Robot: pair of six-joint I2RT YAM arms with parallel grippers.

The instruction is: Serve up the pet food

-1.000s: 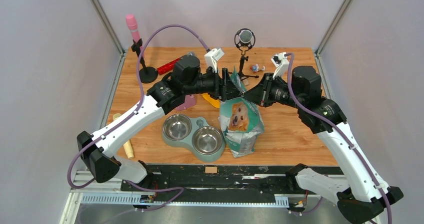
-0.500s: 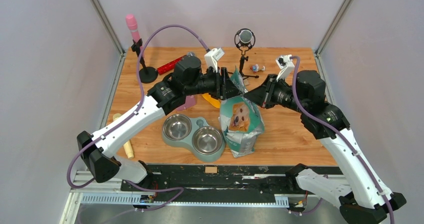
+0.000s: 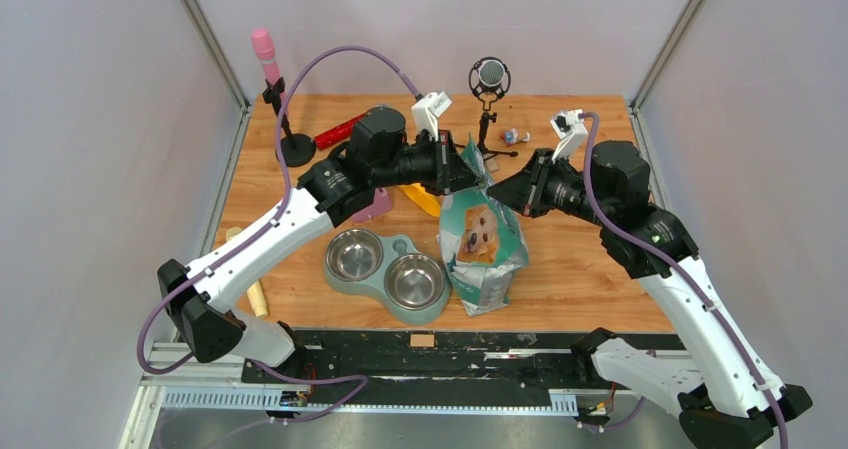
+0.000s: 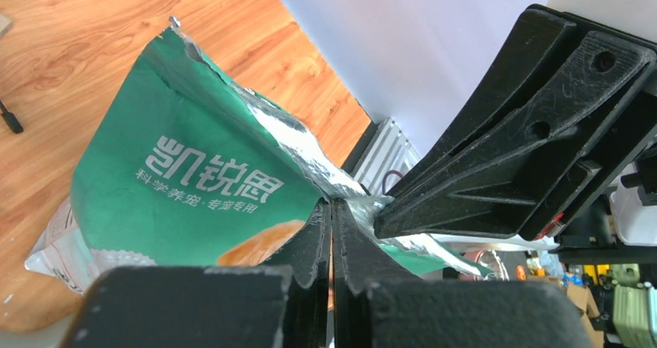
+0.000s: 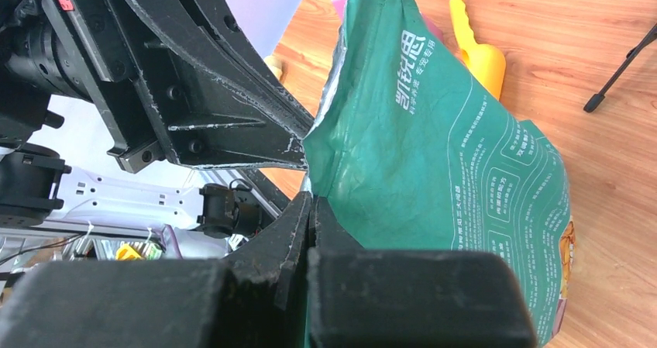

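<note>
At worktop (image 3: pixel 590 269) centre, nearer the far edge: left gripper (image 4: pixel 331 212) clenched on the left top lip of the bag (image 3: pixel 483 254); right gripper (image 5: pixel 310 205) clenched on the opposite lip. No pet food visible, presumably inside. Film thin, crinkly, likely slippery; grip deep on the lips.

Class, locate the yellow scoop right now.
Top view: the yellow scoop lies just left of the food bag, behind the double bowl.
</note>
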